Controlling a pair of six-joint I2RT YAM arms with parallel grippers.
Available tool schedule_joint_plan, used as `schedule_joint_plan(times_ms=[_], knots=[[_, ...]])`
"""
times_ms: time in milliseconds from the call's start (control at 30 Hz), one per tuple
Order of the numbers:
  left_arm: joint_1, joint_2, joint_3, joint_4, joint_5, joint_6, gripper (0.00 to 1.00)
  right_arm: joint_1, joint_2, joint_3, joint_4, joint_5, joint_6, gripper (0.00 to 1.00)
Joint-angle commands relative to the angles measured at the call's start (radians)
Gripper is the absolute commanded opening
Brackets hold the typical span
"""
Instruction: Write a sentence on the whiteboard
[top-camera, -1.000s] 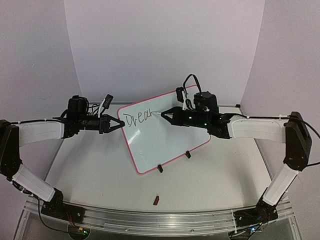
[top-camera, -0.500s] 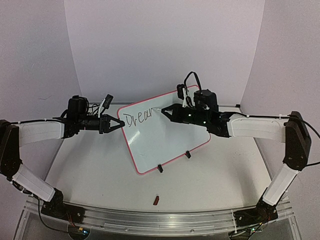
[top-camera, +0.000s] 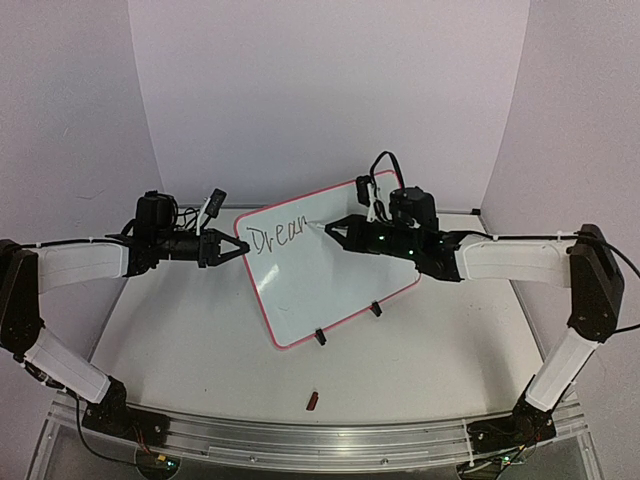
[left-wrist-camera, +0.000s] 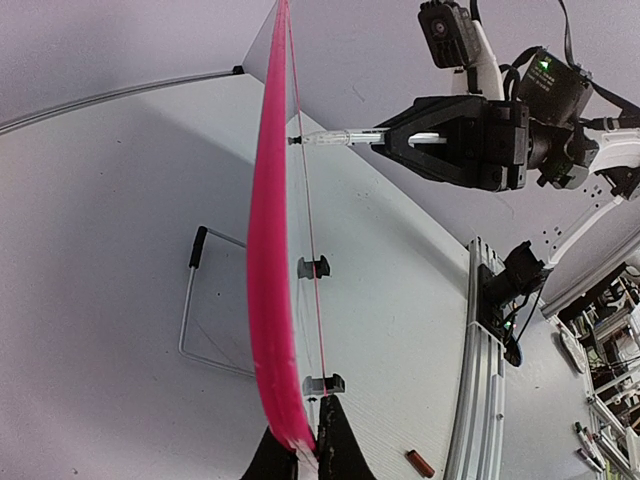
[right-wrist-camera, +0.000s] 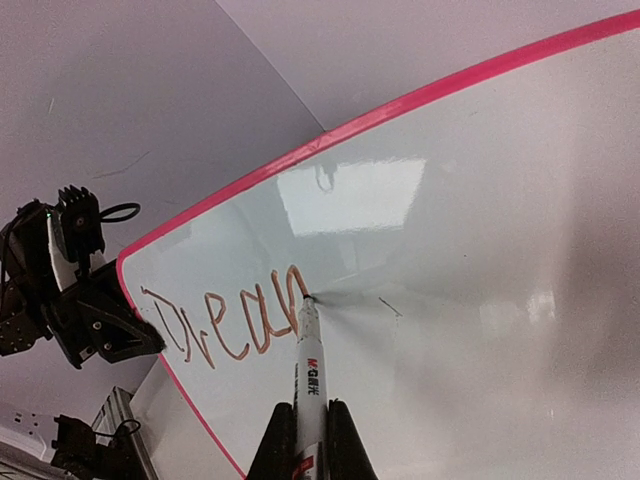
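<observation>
Whiteboard (top-camera: 322, 288) edge pinched by left claw (top-camera: 240, 247), right claw (top-camera: 335, 228) clamping marker (right-wrist-camera: 309, 358), tip touching it.

The whiteboard (top-camera: 330, 285) is a glossy white rectangle in a thin pink-red rounded frame. It stands on its long lower edge on two small black clip feet, leaning back, at the middle of the worktop (top-camera: 200, 340) and turned at an angle to the near edge. "Drean" is handwritten in its upper left corner. The left gripper (top-camera: 240, 247) has its jaws clamped on the left edge. A marker (right-wrist-camera: 308, 370) touches the face just past the last letter.
</observation>
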Motion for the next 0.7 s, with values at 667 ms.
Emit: schedule_joint_plan(times_ms=[667], knots=[[-0.031,0.009,0.010,-0.054,-0.020,0.116,0.00,-0.006,-0.012,0.037,0.004,0.050,0.005,0.00]])
